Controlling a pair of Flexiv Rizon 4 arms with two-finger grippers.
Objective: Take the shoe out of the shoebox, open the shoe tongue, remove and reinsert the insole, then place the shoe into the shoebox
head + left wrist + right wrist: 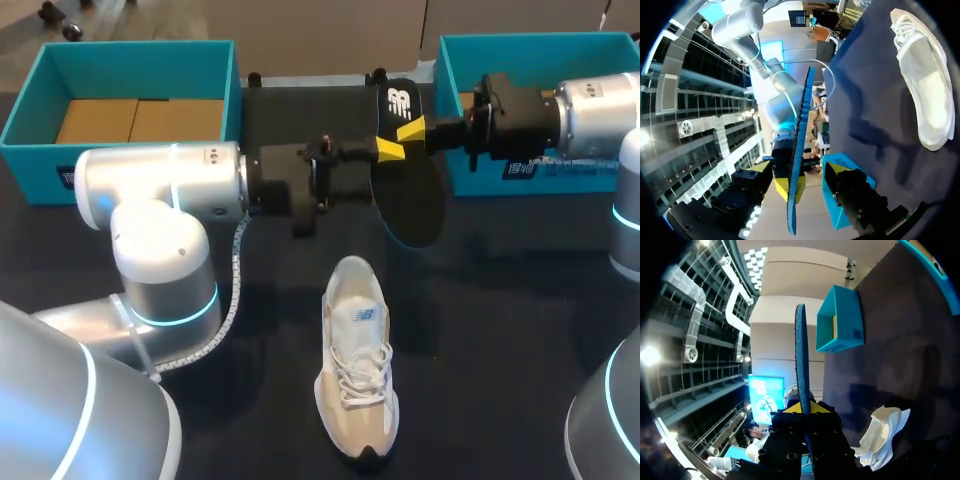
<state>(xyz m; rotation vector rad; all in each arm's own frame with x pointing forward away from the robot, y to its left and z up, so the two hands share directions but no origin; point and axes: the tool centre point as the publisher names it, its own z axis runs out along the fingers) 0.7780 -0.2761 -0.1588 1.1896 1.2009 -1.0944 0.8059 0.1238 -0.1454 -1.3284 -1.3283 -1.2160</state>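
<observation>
While horizontal, right hand (802, 409) seemingly on insole (800, 350).

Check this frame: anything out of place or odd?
Nothing spilled or damaged. The insole is out of the shoe, held in mid-air by the right gripper, which fits the task. The shoe stands upright on the table, outside both shoeboxes.
</observation>
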